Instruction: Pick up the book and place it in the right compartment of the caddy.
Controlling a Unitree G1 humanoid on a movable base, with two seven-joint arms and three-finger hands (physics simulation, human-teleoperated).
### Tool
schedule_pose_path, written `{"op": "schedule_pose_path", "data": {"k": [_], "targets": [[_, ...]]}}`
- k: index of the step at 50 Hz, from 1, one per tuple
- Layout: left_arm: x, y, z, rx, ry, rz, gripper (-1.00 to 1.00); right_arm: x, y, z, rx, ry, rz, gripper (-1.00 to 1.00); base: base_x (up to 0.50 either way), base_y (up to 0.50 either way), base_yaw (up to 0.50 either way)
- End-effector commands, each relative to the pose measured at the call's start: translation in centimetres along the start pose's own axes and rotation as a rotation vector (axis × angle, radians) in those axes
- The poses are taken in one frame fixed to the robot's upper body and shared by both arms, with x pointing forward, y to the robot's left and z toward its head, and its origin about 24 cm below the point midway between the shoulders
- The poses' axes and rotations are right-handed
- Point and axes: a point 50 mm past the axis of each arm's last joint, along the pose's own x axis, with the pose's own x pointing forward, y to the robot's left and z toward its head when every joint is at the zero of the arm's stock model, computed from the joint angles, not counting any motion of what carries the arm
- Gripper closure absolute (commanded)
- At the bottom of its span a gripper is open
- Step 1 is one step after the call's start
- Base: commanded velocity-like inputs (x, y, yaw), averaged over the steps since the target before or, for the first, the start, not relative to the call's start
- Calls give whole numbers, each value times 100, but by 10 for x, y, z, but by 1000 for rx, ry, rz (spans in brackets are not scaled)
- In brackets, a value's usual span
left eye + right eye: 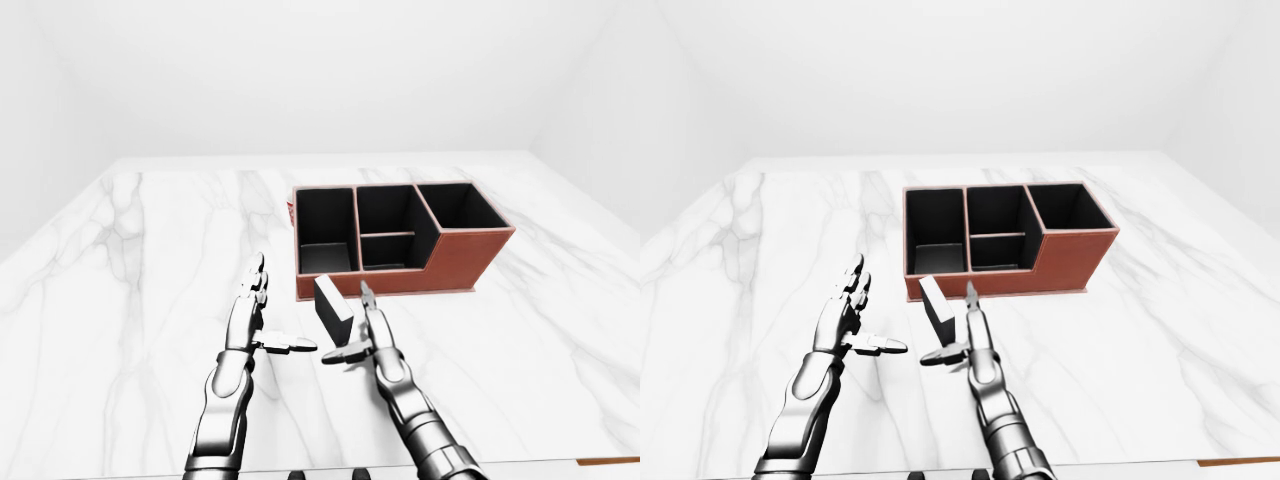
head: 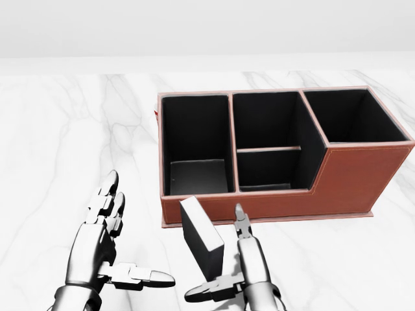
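Book (image 2: 201,241) position is what the next move turns on: the dark slab stands on edge on the marble table (image 2: 52,142), just below the caddy's (image 2: 350,175) low wall in the head view, its long axis running from about eleven o'clock near the caddy to five o'clock toward the robot. The right hand (image 2: 238,269) sits immediately at the book's three o'clock side, fingers spread and empty, the long fingers (image 2: 241,223) pointing to twelve and the thumb reaching out toward nine beneath the book's near end; whether any finger touches the cover I cannot tell. The left hand (image 2: 104,243) is also open and holds nothing, well off at the book's nine o'clock. By my reckoning the right hand is plainly the nearer one for the grasp. The right compartment (image 2: 350,116) lies up at about two o'clock from the book.
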Motion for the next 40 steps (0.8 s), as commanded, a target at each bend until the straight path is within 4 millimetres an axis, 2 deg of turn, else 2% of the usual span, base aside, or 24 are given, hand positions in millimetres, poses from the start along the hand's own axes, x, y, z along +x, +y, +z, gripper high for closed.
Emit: {"op": "schedule_pose_path", "data": {"k": [1, 5, 6, 7, 8, 18, 22, 26, 29, 34, 35, 38, 39, 40], "targets": [[1, 1, -2, 6, 2, 12, -100, -1, 8, -8, -20, 40, 15, -100, 0, 0, 0], [1, 1, -1, 6, 1, 11, -100, -5, 14, -3, -16, 9, 30, -100, 0, 0, 0], [1, 1, -1, 6, 1, 11, -100, -5, 14, -3, -10, 5, 38, -86, 0, 0, 0], [1, 1, -1, 5, 1, 11, -100, -6, 14, -1, -9, -4, 33, 89, 0, 0, 0], [1, 1, -1, 5, 1, 11, -100, -7, 15, 0, 5, -12, 46, 100, 0, 0, 0], [1, 0, -2, 7, 3, 8, -100, -7, 16, -7, -3, 24, 48, 100, 0, 0, 0], [1, 0, -2, 7, 3, 8, -100, -7, 12, 0, 10, -10, 41, 100, 0, 0, 0], [0, 0, -1, 6, 3, 9, -100, -7, 4, 15, 46, -79, 24, 100, 0, 0, 0], [1, 0, -2, 6, 4, 9, -100, -10, -12, 47, 87, -221, -9, 100, 0, 0, 0], [1, 0, -1, 6, 6, 10, -100, -9, -37, 85, 151, -275, -55, 100, 0, 0, 0], [1, 0, -2, 7, 7, 10, -100, -14, -49, 110, 175, -386, -75, 100, 0, 0, 0], [1, 0, -2, 8, 8, 11, -100, -26, -67, 148, 200, -554, -111, 100, 0, 0, 0], [1, 0, -2, 7, 8, 12, -100, -35, -78, 170, 214, -657, -129, 100, 0, 0, 0], [2, 1, -3, 7, 9, 12, -100, -35, -78, 172, 216, -663, -129, 100, 0, 0, 0]]}}
